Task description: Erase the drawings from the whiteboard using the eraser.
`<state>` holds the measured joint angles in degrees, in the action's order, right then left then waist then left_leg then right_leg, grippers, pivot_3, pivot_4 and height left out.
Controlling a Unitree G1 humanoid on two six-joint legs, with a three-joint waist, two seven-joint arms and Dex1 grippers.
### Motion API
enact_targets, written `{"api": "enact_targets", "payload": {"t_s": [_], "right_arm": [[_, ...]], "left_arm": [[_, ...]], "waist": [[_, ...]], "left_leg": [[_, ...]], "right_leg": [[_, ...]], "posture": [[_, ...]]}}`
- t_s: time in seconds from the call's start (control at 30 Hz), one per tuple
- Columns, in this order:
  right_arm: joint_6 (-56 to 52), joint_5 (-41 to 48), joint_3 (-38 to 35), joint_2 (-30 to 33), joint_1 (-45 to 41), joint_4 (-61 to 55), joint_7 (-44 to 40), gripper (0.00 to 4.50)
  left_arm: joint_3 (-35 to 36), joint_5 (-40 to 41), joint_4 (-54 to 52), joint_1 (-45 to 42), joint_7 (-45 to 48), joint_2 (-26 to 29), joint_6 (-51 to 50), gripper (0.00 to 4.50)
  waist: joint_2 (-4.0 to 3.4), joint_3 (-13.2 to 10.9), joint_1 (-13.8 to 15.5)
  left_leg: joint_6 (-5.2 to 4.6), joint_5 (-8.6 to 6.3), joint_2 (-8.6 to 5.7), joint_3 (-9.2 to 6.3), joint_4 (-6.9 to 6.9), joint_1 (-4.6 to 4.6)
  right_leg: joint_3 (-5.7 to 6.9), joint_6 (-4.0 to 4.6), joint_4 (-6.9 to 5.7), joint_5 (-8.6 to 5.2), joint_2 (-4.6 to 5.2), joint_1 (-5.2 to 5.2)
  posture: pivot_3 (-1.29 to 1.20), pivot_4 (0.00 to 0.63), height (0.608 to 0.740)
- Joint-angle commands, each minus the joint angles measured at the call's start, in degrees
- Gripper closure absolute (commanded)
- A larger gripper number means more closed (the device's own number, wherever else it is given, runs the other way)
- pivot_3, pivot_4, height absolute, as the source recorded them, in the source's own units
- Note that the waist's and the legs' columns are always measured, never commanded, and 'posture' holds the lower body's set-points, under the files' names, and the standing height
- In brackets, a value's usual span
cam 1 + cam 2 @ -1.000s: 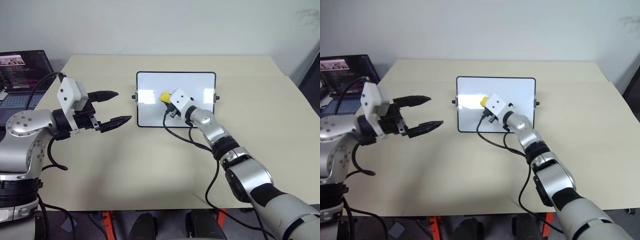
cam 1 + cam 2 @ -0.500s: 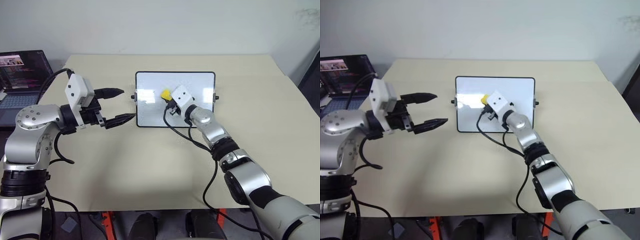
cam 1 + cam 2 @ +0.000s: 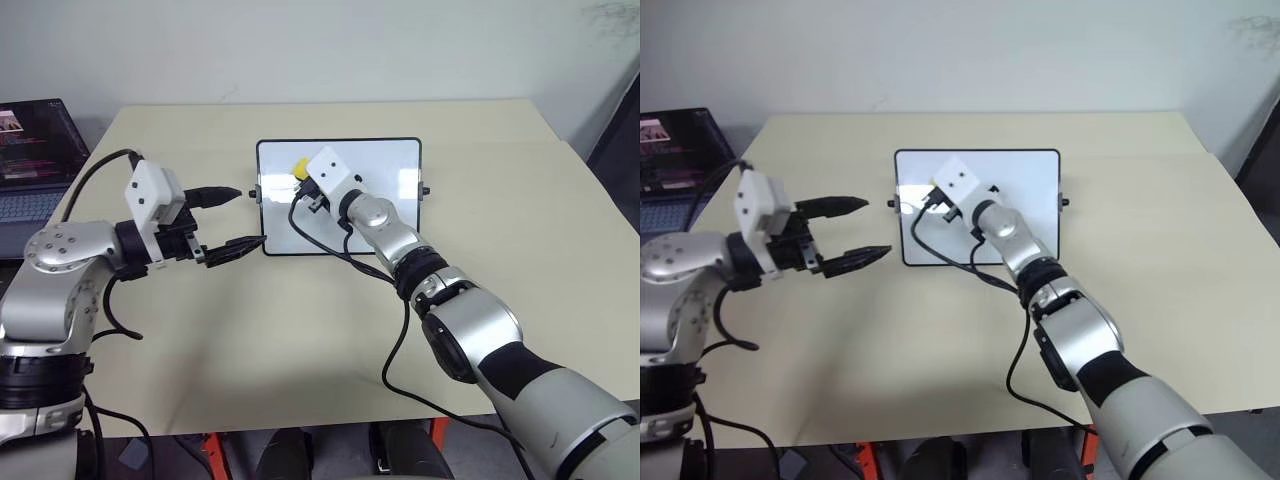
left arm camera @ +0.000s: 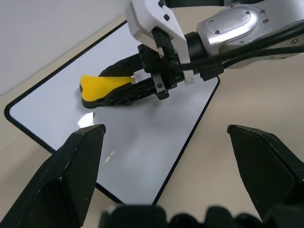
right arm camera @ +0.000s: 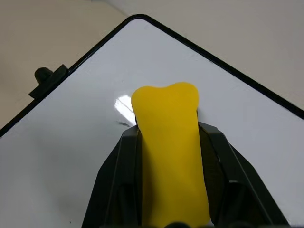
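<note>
The whiteboard (image 3: 385,215) lies flat at the table's middle, glossy white inside a thin black frame. My right gripper (image 3: 303,176) is shut on the yellow eraser (image 4: 100,84), which rests against the board near its far left corner. From the right wrist view the eraser (image 5: 167,137) sits clamped between both black fingers. A small dark mark is visible beside the eraser; the rest of the board surface looks blank apart from glare. My left gripper (image 3: 250,216) hovers open just off the board's left edge, holding nothing.
A laptop (image 3: 30,165) stands open at the table's far left edge. A black cable (image 3: 330,250) loops from the right wrist over the board's near edge. Bare beige tabletop (image 3: 520,210) surrounds the board.
My right gripper has slid the eraser across the board toward its far left corner. The left gripper stays open beside the board. The camera view has shifted.
</note>
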<state>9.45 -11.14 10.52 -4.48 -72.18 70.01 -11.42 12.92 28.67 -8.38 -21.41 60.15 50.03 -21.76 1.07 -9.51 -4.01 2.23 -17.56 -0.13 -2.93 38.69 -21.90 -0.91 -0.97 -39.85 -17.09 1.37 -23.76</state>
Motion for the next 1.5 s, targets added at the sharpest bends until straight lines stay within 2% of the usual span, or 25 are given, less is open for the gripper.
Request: {"api": "enact_targets", "payload": {"t_s": [0.03,0.43,0.6,0.87,1.03,1.2,1.33,1.5], "right_arm": [[0.62,-1.62,0.86,-1.53,-1.16,1.44,0.42,3.22],[1.89,-2.52,1.74,-3.28,3.04,0.48,-3.65,3.22],[1.51,-2.55,2.58,-3.01,7.06,-2.60,-5.85,3.22],[-0.54,-1.79,2.03,0.78,13.05,-12.56,-8.28,3.22],[-7.58,1.57,0.36,4.05,20.05,-30.93,-12.54,3.22],[-25.99,5.24,-1.14,9.90,29.10,-56.10,-17.75,3.22],[-42.99,9.81,-5.50,14.20,35.42,-74.73,-18.97,3.22],[-60.37,12.54,-11.47,20.97,42.47,-90.77,-18.01,3.22]], "left_arm": [[4.73,1.68,-4.76,2.10,-1.30,2.00,-1.40,0.00],[8.33,2.36,-8.92,6.12,-3.32,2.42,-3.69,0.00],[6.60,2.11,-7.57,4.48,-3.36,2.00,-3.05,0.00],[3.20,1.44,-4.29,1.04,-2.34,0.97,-1.21,0.00],[1.30,1.17,-2.42,-0.66,-1.53,0.24,-0.09,0.00],[-0.81,0.73,-1.95,-1.78,-2.00,-1.73,0.75,0.00],[-2.40,1.48,-4.43,0.44,-2.43,-3.84,0.05,0.00],[-4.16,2.11,-6.39,1.85,-3.04,-6.67,-0.78,0.00]], "waist": [[0.00,0.00,-0.20],[0.00,0.00,-0.68],[0.02,0.01,-0.67],[0.02,0.02,-0.22],[0.02,0.01,0.65],[0.02,0.01,1.17],[0.02,0.01,1.28],[0.02,0.01,2.00]], "left_leg": [[0.00,0.00,0.00,0.00,0.00,0.01],[-0.17,-0.10,-0.01,0.00,0.02,0.05],[-0.17,-0.09,-0.01,-0.02,0.04,0.10],[-0.17,-0.10,-0.02,-0.07,0.07,0.18],[-0.18,-0.10,-0.03,-0.08,0.11,0.15],[-0.19,-0.11,-0.03,-0.10,0.10,0.03],[-0.20,-0.12,-0.02,-0.10,0.07,0.03],[-0.21,-0.12,-0.04,-0.11,0.08,0.02]], "right_leg": [[0.00,0.00,-0.02,0.00,0.00,0.00],[0.00,0.00,-0.07,0.00,0.00,0.03],[0.02,0.00,-0.10,0.00,0.00,0.08],[0.06,0.00,-0.09,0.00,0.00,0.21],[0.06,0.00,-0.07,0.00,0.01,0.21],[0.08,-0.01,-0.01,0.00,0.01,0.16],[0.07,-0.01,0.00,0.00,0.00,0.14],[0.07,-0.01,0.03,0.00,0.01,0.16]], "posture": [[0.00,0.150,0.740],[0.00,0.150,0.740],[0.00,0.150,0.740],[0.00,0.150,0.740],[0.00,0.150,0.740],[0.00,0.150,0.740],[0.00,0.150,0.740],[0.00,0.150,0.740]]}}
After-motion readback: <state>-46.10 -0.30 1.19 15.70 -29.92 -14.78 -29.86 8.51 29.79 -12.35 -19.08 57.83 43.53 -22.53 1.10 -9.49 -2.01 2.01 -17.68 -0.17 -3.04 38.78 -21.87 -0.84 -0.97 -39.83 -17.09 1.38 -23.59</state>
